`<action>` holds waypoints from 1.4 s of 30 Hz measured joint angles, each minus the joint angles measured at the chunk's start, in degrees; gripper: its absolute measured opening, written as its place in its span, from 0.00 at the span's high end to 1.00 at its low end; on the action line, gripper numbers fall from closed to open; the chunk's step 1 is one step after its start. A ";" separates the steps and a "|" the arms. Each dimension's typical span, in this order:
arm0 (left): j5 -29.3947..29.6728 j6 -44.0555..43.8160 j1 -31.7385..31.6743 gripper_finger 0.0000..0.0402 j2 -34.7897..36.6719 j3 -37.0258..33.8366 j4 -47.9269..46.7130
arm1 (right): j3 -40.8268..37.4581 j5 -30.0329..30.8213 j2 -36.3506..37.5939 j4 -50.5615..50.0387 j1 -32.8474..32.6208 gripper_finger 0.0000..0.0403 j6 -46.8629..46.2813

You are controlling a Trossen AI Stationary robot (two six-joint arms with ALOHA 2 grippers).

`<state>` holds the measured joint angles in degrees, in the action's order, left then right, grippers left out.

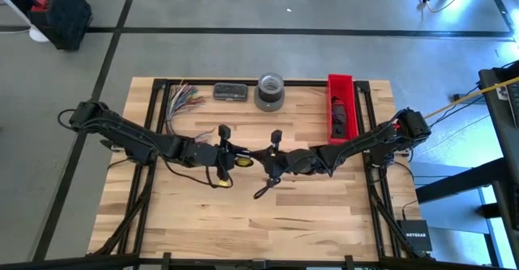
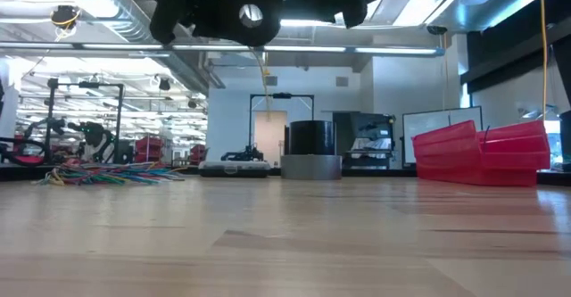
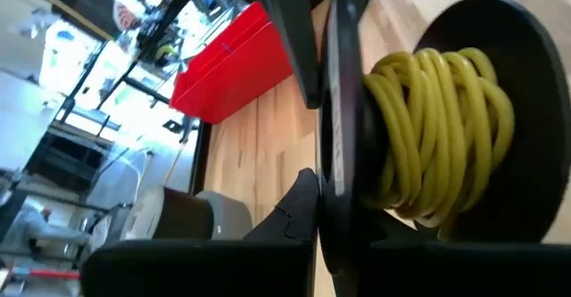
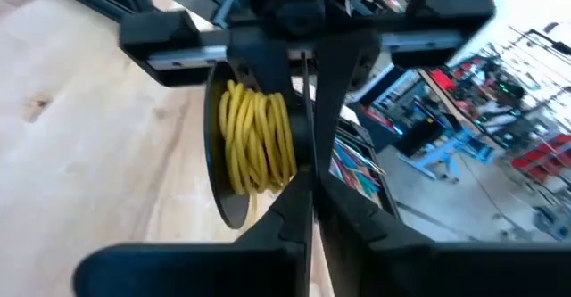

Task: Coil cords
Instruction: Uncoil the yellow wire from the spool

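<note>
Now keep left hand [image 1: 229,158] clenched on the black spool [image 3: 500,110], yellow cord [image 3: 437,127] wound round it, above mid-bench [image 1: 324,221]. Right hand [image 4: 308,185] pinched thin beside it, grasp unclear. Feed turns snug, side by side. Loose cords [image 1: 180,100] heaped at far left edge.

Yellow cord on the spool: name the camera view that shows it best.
The left wrist view: the yellow cord shows large in it, each turn distinct. The right wrist view shows the coil farther off, the high view a yellow speck, the low view one hanging strand.
</note>
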<state>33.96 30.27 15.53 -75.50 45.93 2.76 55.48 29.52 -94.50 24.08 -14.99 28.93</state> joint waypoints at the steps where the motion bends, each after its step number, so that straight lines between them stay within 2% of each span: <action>1: 0.76 -0.64 0.00 0.98 0.00 0.02 -0.03 | 0.00 0.82 0.00 -0.14 -0.07 0.95 0.00; 6: 5.67 -5.46 1.22 0.86 0.62 0.08 -2.69 | 0.00 6.06 0.00 -1.81 -1.05 0.98 2.38; 10: 6.01 -5.74 3.28 0.77 2.80 2.12 -6.93 | 0.00 11.67 0.00 -4.34 -1.57 0.96 3.57; 13: 5.85 -5.85 4.86 0.74 4.24 2.80 -5.51 | 0.00 10.39 -0.02 -5.91 -1.50 0.98 2.91; 16: 5.32 -5.85 5.18 0.74 4.22 2.80 -3.53 | 0.00 6.16 -0.02 -5.48 -1.45 0.98 1.28; 20: 1.60 -5.62 3.73 0.75 2.62 2.80 -2.67 | -0.10 4.94 -0.05 -4.63 -1.49 0.97 1.10; 25: 0.89 -5.68 2.08 0.78 1.08 2.71 -0.07 | 0.00 4.18 -0.31 -4.20 -1.43 0.99 1.09; 30: -3.30 -7.54 0.86 0.81 0.66 2.71 -0.86 | -0.02 4.32 -0.42 -4.51 -1.48 0.97 1.19; 34: -3.52 -7.45 0.17 0.87 0.66 2.71 -0.59 | -0.02 4.42 -0.42 -4.22 -1.48 0.97 1.08; 38: -3.99 -7.27 0.11 0.98 0.66 2.71 -1.05 | -0.02 3.45 -0.42 -4.44 -1.43 0.97 -3.06; 40: -3.96 -7.18 0.11 0.98 0.68 2.71 -0.88 | -0.02 3.91 -0.42 -4.28 -1.46 0.97 -4.68; 42: -3.66 -6.95 0.19 0.98 0.95 2.71 -0.61 | 0.52 6.89 -0.08 -5.31 -1.68 0.96 -4.96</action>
<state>30.30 23.33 15.72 -74.56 48.64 2.15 56.00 36.41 -94.58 18.76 -16.67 23.97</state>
